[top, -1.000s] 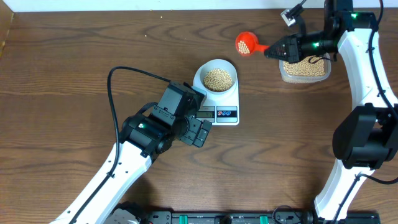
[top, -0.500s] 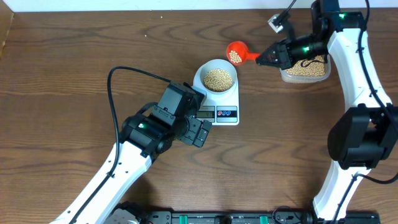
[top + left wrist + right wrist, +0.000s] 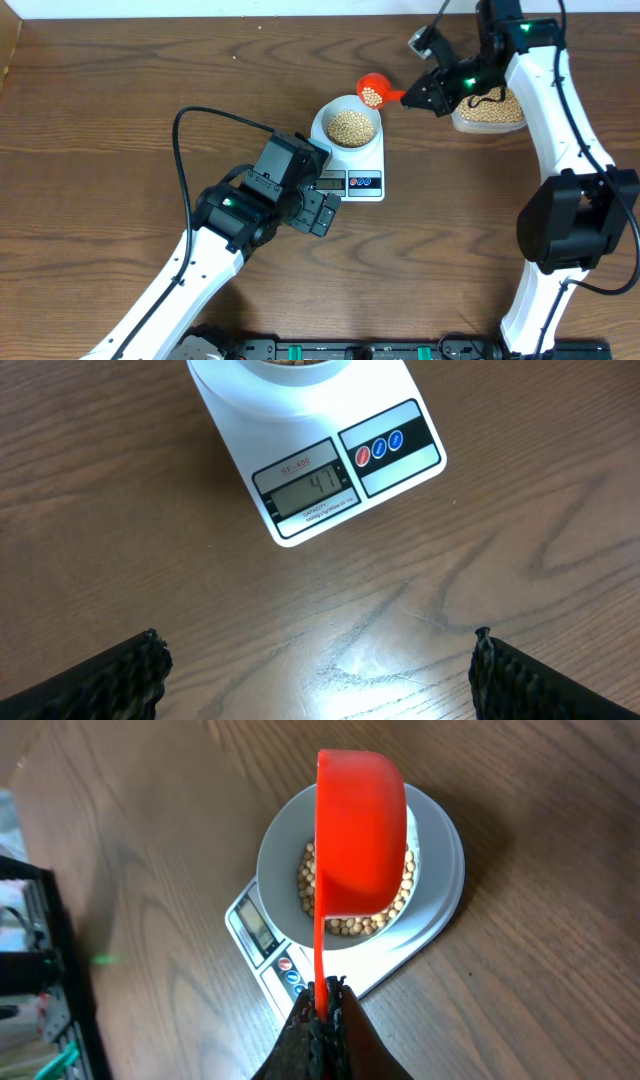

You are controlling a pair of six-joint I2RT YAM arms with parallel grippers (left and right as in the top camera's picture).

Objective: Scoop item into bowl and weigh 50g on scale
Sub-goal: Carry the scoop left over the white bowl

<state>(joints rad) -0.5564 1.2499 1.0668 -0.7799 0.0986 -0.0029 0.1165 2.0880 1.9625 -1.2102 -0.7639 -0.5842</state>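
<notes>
The white bowl (image 3: 350,124) holds tan beans (image 3: 352,126) and sits on the white scale (image 3: 364,181). The scale's display (image 3: 309,487) reads 47 in the left wrist view. My right gripper (image 3: 418,96) is shut on the handle of a red scoop (image 3: 371,91) that carries some beans, just above the bowl's far right rim. In the right wrist view the scoop (image 3: 360,830) hangs over the bowl (image 3: 285,845), gripped at its handle by my right gripper (image 3: 326,992). My left gripper (image 3: 322,213) is open and empty, in front of the scale; its fingers (image 3: 125,675) frame bare table.
A clear plastic tub (image 3: 490,110) of beans stands at the back right, under the right arm. A black cable (image 3: 190,125) loops over the table left of the scale. The table's far edge runs along the top.
My right gripper has carried the red scoop with beans leftward from beside the tub to just over the bowl's rim. The left arm has not moved.
</notes>
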